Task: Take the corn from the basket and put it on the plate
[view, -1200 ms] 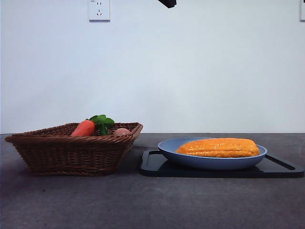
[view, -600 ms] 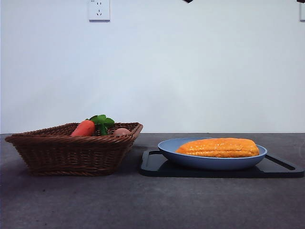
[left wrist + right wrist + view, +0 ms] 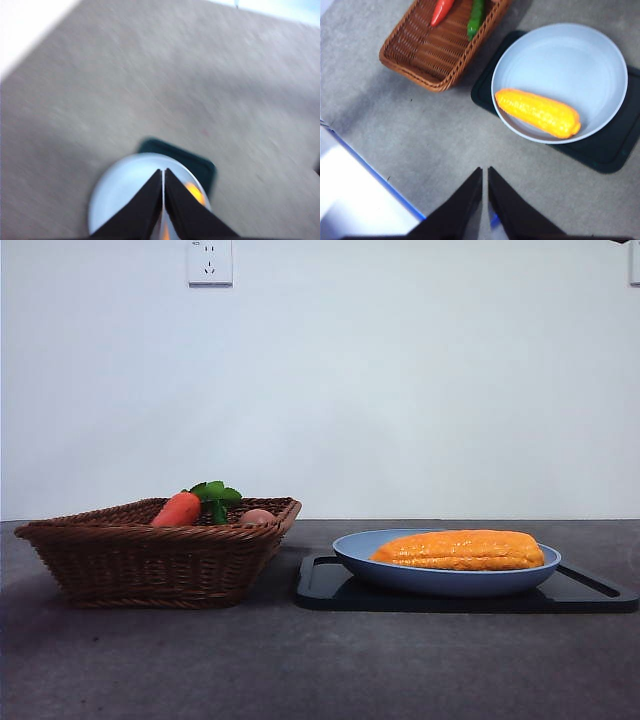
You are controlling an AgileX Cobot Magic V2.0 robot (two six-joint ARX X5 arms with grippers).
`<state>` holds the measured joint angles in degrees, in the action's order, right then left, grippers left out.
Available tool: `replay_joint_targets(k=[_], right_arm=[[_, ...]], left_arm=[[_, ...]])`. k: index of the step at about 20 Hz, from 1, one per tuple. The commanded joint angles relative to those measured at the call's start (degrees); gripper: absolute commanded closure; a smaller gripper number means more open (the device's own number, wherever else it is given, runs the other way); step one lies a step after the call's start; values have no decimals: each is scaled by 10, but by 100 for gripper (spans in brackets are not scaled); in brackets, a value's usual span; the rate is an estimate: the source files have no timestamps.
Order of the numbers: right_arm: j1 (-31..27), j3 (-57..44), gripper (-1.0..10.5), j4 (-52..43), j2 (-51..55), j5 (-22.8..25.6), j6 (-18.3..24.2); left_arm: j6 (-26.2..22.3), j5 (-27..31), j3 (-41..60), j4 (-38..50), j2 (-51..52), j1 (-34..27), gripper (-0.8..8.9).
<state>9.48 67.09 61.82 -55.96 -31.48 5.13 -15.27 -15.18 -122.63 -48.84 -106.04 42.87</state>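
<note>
The left pincer point(image 3: 163, 200) hangs high above the desk point(image 3: 125, 90), its two black jaws pressed together on nothing; its blurred wrist view shows the light-blue plate point(image 3: 125, 185) beneath the tips and a sliver of orange corn point(image 3: 194, 192) beside one jaw. The right pincer point(image 3: 484, 195) is likewise pressed together and empty, raised over bare grey desk near the plate's black tray point(image 3: 607, 152). The corn point(image 3: 458, 550) lies on its side inside the plate point(image 3: 445, 580), close to one rim, and the plate sits on the tray point(image 3: 330, 590). Just beside the tray stands the brown wicker basket point(image 3: 150, 560), holding a red-orange carrot point(image 3: 177, 510) with green leaves point(image 3: 215, 495) and a small pinkish ball point(image 3: 256, 517). A white wall socket point(image 3: 210, 260) is mounted above the basket.
</note>
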Motion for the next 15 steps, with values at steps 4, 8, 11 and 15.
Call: replay_joint_targets(k=[4,8,11,15], right_arm=[[2,10,945,-24,-5,0,5],[1,10,945,-38,-5,0,5],[1,10,945,-49,-5,0,5],[1,10,945,-66,-5,0,5]], left_arm=[[10,2,-16,49,48,-53,806],[10,2,-14,51,89,-106,806],[10,2,-5,51,121,-154,806],[14,2,31,52,174,-219,806]])
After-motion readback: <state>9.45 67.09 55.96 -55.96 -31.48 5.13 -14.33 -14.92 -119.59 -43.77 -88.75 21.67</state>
